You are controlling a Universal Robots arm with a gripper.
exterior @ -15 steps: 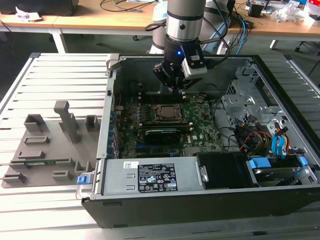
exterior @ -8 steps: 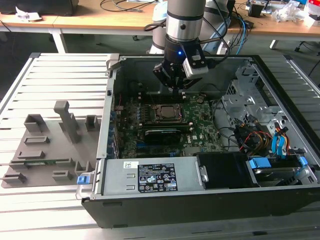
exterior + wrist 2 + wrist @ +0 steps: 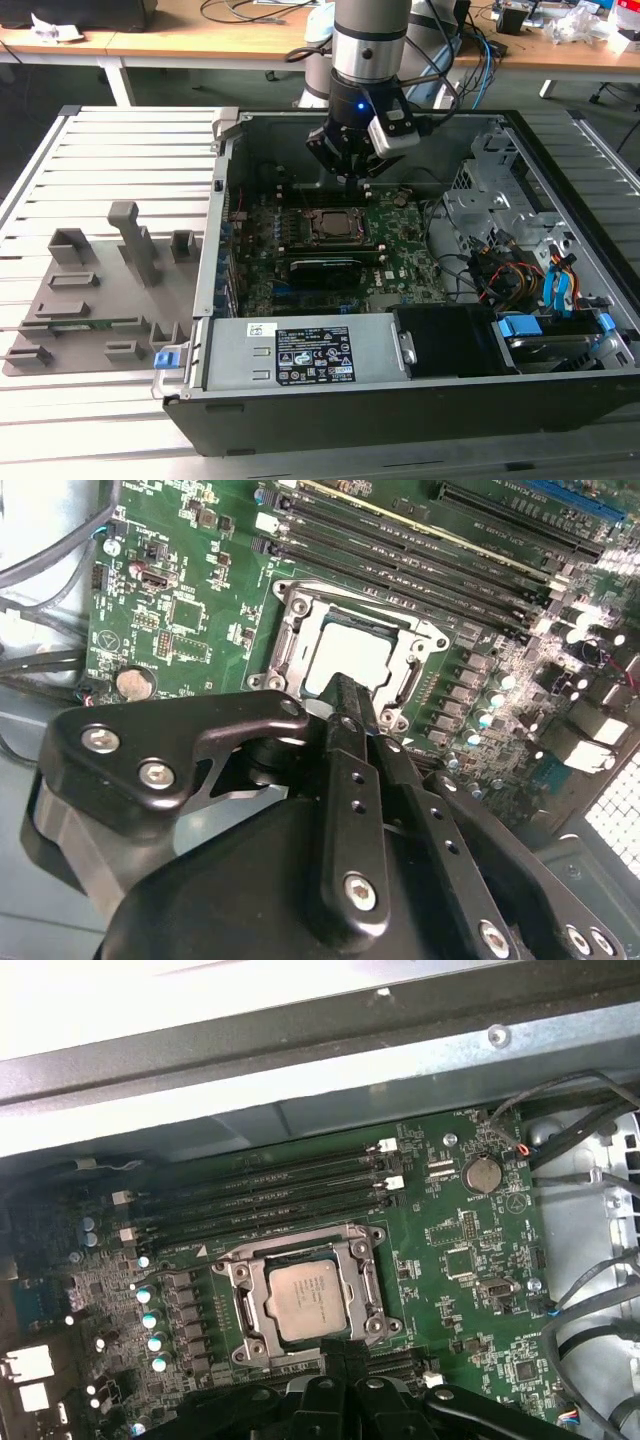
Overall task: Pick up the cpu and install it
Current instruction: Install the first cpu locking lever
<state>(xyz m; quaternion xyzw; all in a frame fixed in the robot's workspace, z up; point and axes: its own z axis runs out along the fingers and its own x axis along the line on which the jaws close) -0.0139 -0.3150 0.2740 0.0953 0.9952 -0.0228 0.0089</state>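
The cpu (image 3: 308,1298) is a small square chip with a silvery top. It lies flat inside the metal-framed socket (image 3: 240,1305) on the green motherboard (image 3: 450,1250), and shows in both wrist views (image 3: 350,652). My gripper (image 3: 350,176) hangs above the board inside the open computer case, just off the socket's edge. Its black fingers (image 3: 352,770) are pressed together with nothing between them, and their tips (image 3: 336,1358) hide one edge of the socket. In the exterior view the cpu (image 3: 328,224) sits below and slightly toward the front of the gripper.
Memory slots (image 3: 270,1195) run beside the socket. Bundled cables (image 3: 500,270), drive bays and blue latches fill the case toward the exterior view's right. The power supply (image 3: 300,355) lines the front. A grey fixture tray (image 3: 100,300) lies on the slatted table at that view's left.
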